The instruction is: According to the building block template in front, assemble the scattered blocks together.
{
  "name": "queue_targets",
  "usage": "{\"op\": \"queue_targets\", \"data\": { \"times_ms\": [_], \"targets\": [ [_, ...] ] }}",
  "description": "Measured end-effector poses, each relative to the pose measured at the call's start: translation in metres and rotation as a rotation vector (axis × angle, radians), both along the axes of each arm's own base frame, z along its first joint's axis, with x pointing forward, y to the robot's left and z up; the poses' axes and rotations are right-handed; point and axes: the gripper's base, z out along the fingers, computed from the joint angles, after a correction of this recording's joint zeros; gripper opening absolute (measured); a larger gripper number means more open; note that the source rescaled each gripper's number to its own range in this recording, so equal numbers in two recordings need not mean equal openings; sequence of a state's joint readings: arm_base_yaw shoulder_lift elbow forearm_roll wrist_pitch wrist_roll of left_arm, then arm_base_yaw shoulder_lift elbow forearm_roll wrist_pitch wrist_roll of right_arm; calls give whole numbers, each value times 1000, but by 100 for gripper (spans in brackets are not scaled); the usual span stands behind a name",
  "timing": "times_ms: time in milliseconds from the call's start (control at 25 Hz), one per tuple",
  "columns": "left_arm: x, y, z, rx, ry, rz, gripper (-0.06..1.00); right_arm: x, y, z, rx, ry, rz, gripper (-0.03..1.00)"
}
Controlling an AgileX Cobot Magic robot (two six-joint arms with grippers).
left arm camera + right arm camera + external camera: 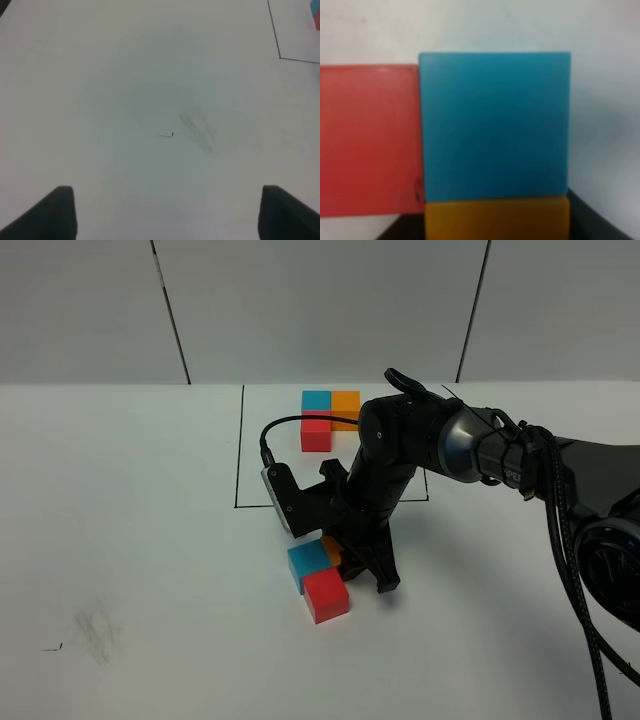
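Orange block [496,217] within right pincer [352,562]

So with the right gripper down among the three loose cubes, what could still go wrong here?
The right gripper sits at the orange cube, which is mostly hidden behind it; lifting away could drag that cube away from the blue cube. Its lower finger stands close to the red cube, so a sideways move might knock it out of line. The overhead view hides the orange cube's fit, so its match with the template can't be checked.
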State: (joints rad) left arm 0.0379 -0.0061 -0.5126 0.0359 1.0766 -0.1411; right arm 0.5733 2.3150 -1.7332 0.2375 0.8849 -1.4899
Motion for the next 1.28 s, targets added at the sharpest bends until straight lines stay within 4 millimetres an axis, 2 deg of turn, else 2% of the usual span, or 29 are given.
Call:
{"op": "queue_targets", "data": {
  "times_ms": [240, 320, 360, 560, 680, 1040, 1280],
  "targets": [
    [0, 0, 0, 0, 0, 0, 100, -1, -1, 0, -4, 24, -28, 20],
    [0, 0, 0, 0, 0, 0, 100, -2, -1, 0, -6, 36, -48, 24],
    [0, 0, 0, 0, 0, 0, 100, -2, -1, 0, -5, 43, -58, 29],
    [0, 0, 0, 0, 0, 0, 100, -2, -1, 0, -3, 46, -99, 65],
    [0, 0, 0, 0, 0, 0, 100, 0, -1, 0, -2, 27, -117, 77],
    [0, 0, 0, 0, 0, 0, 100, 3, -5, 6, -38, -8, -137, 78],
    [0, 0, 0, 0, 0, 0, 100, -1, -8, 53, 15, -54, -203, 78]
  ]
}}
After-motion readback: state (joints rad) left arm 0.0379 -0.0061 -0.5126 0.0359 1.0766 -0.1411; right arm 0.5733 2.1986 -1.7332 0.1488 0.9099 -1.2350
